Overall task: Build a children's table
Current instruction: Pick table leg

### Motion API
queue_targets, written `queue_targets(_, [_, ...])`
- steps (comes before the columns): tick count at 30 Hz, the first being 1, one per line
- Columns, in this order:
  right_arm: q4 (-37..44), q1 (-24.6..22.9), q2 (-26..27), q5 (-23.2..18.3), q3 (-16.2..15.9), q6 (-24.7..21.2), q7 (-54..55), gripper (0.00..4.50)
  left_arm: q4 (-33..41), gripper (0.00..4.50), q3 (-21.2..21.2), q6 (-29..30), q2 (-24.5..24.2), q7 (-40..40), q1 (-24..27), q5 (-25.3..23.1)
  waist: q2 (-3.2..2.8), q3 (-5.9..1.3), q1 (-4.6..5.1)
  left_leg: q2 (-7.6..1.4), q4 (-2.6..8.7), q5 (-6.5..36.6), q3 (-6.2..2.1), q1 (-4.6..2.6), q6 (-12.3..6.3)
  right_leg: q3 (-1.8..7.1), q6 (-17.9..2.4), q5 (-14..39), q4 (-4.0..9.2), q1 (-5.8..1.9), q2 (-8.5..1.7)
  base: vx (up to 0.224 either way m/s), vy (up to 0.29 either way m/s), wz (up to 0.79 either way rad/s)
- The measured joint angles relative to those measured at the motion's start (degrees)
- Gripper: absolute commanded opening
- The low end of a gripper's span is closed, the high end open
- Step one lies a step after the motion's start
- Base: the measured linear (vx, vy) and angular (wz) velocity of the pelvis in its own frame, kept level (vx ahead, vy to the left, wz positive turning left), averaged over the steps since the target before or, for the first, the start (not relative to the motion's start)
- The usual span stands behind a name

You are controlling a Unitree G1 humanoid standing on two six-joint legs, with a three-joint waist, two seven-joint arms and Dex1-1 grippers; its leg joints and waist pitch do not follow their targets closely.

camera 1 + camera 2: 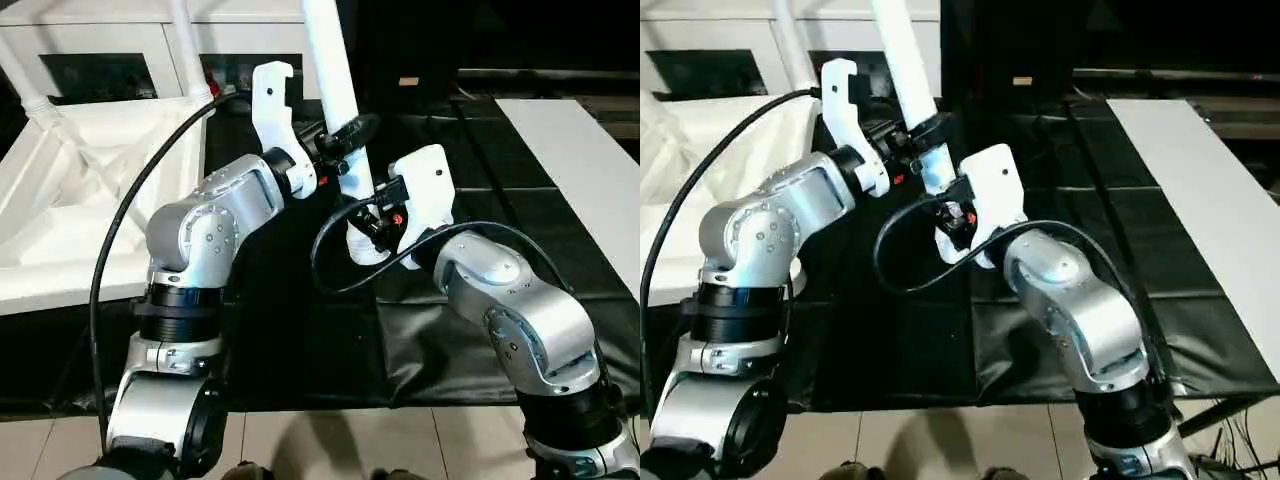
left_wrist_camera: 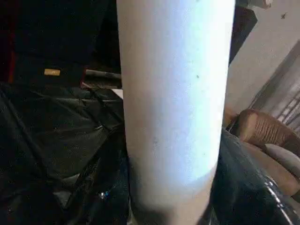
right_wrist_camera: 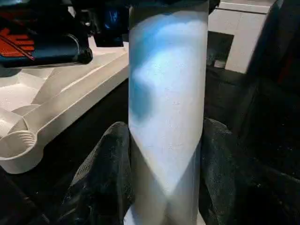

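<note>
White plastic fills the space between my end effectors: one leg (image 1: 340, 95) stands nearly upright, my right end effector (image 1: 372, 228) pinching it near its lower end and my left end effector (image 1: 345, 140) closed around it just above. The tabletop (image 1: 90, 190) lies underside up well off to the left of my left end effector, on the black-covered worktop (image 1: 470, 330), with legs already rising from its far sockets. I judge this the carrying step for another leg. Next I must swing its lower end over an empty corner socket (image 3: 18, 143), line it up and press it home. That near socket holds nothing yet, as my right wrist view shows.
</note>
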State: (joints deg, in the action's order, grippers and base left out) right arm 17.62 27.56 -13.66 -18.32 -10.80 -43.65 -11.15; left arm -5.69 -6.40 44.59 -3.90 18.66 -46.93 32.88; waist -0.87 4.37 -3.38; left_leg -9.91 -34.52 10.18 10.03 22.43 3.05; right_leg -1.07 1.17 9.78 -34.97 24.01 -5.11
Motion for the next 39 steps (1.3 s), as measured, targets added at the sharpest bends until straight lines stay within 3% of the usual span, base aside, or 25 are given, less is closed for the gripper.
queue_targets(2, [-0.07,0.00,0.78,-0.26,0.29,0.28,-0.45,1.83,0.14,1.90,-0.16,0.00,-0.58,0.78,-0.01,0.43,0.00,0.00,0.20,0.00,0.00,0.00,0.00,-0.01,0.00,0.01,0.00,0.00,0.00,0.00,0.01,0.000,0.000,0.00])
queue_targets(3, [-0.18,-0.01,1.66,-1.27,0.81,0.28,-0.66,2.39,0.14,1.88,-0.42,0.04,-1.05,1.18,-0.06,0.83,0.00,0.00,0.34,-0.01,0.00,0.00,0.00,-0.01,0.00,0.01,0.00,0.00,-0.01,0.01,0.02,0.000,0.000,0.00])
queue_targets(5, [-0.18,0.04,1.88,-3.60,2.35,-0.01,-1.98,2.53,0.12,1.88,-0.50,0.77,-2.22,3.20,-0.14,1.46,0.00,0.00,0.32,0.00,0.00,0.00,0.00,-0.01,0.00,0.01,0.00,0.00,0.00,0.00,0.02,0.000,0.000,0.00])
queue_targets(10, [0.27,3.38,-4.85,-15.13,9.10,-8.16,-12.68,3.01,-2.13,1.86,0.10,5.79,-7.12,14.84,-1.15,6.00,-0.01,0.00,-0.21,0.02,-0.01,0.00,0.00,-0.03,-0.01,0.02,-0.01,-0.01,-0.01,-0.05,0.01,0.000,0.000,0.00])
queue_targets(12, [0.35,3.57,-6.93,-17.34,10.53,-9.89,-16.06,3.01,-2.96,1.86,0.02,6.75,-7.58,17.34,-1.43,7.43,0.00,0.00,-0.32,0.01,-0.02,0.00,0.00,-0.04,-0.01,0.02,-0.03,-0.02,-0.01,-0.05,0.01,0.000,0.000,0.00])
queue_targets(18, [0.44,3.53,-14.58,-22.65,10.90,-14.79,-25.70,3.01,-6.68,1.86,-0.09,8.33,-9.51,26.73,-5.02,11.22,-0.01,0.00,-0.40,0.00,-0.04,0.00,0.02,-0.16,-0.02,0.02,-0.07,-0.04,-0.04,-0.12,0.00,0.000,0.000,0.00])
queue_targets(23, [0.42,3.55,-14.73,-26.49,11.02,-17.72,-28.61,3.01,-7.19,1.86,0.68,9.11,-10.51,33.70,-5.90,12.60,-0.03,-0.01,-0.20,-0.02,-0.04,-0.01,0.03,-0.20,-0.02,0.02,-0.07,-0.04,-0.12,-0.12,0.01,0.000,0.000,0.00])
queue_targets(29, [0.00,4.17,-14.51,-29.51,12.38,-19.51,-29.72,3.01,-9.07,1.86,1.51,9.12,-11.83,36.56,-6.24,12.54,-0.03,-0.01,-0.67,-0.02,-0.10,-0.01,0.03,-0.19,-0.02,0.03,-0.12,-0.07,-0.11,-0.14,0.00,0.000,0.000,0.00])
queue_targets(36, [-2.62,7.01,-12.98,-36.01,18.65,-21.90,-29.32,3.01,-9.32,1.86,1.85,10.14,-12.37,39.37,-7.36,13.27,-0.04,-0.01,-1.67,-0.03,-0.11,-0.01,0.04,-0.20,-0.02,0.03,-0.13,-0.07,-0.17,-0.13,0.00,0.000,0.000,0.00])
queue_targets(39, [-3.31,7.01,-13.02,-37.59,19.64,-22.84,-29.34,3.01,-9.57,1.86,1.70,10.88,-12.41,39.98,-7.37,14.28,-0.04,-0.01,-1.76,-0.02,-0.14,-0.01,0.05,-0.19,-0.02,0.03,-0.14,-0.08,-0.17,-0.13,-0.01,0.000,0.000,0.00])
